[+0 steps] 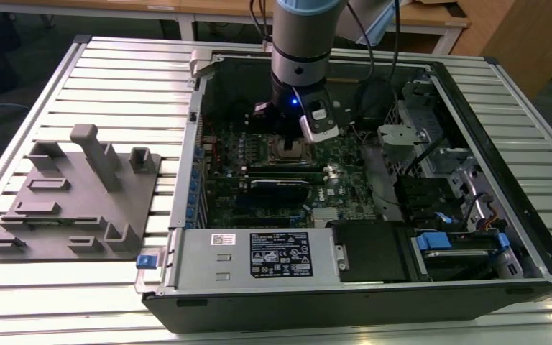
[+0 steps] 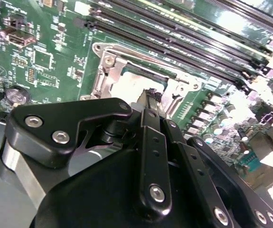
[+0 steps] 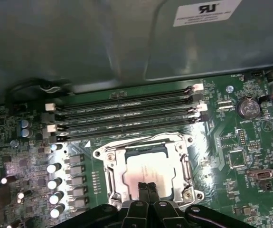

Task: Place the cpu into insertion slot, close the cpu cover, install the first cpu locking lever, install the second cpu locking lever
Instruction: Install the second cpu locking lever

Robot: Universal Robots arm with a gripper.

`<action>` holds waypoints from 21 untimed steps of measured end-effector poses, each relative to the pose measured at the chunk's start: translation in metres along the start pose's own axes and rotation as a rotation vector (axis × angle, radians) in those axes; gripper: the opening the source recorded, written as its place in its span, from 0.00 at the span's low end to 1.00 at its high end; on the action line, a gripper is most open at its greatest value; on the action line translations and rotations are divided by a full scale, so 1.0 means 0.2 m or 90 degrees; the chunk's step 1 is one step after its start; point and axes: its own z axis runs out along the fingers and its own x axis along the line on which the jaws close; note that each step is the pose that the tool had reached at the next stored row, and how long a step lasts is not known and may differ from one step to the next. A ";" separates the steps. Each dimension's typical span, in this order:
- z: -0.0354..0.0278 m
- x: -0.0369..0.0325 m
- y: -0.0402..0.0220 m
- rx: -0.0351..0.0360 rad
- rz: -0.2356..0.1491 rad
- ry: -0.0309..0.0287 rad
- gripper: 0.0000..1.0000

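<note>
Green motherboard | arm vertical | gripper fingertips together, seemingly touching cpu

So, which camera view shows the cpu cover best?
The first wrist view: the cpu cover lies almost whole, framing the cpu. In the second wrist view the hand hides its near part. In the exterior view most of it shows, but small and dim.
</note>
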 end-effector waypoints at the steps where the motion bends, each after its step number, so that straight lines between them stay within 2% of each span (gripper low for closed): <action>1: 0.001 -0.004 0.002 0.0000 0.000 0.0000 0.11; 4: 0.003 -0.017 0.010 0.0001 0.000 0.0000 0.11; 10: 0.005 -0.016 0.022 0.0001 0.000 -0.0001 0.11; 21: 0.006 -0.030 0.026 0.0001 0.000 -0.0001 0.11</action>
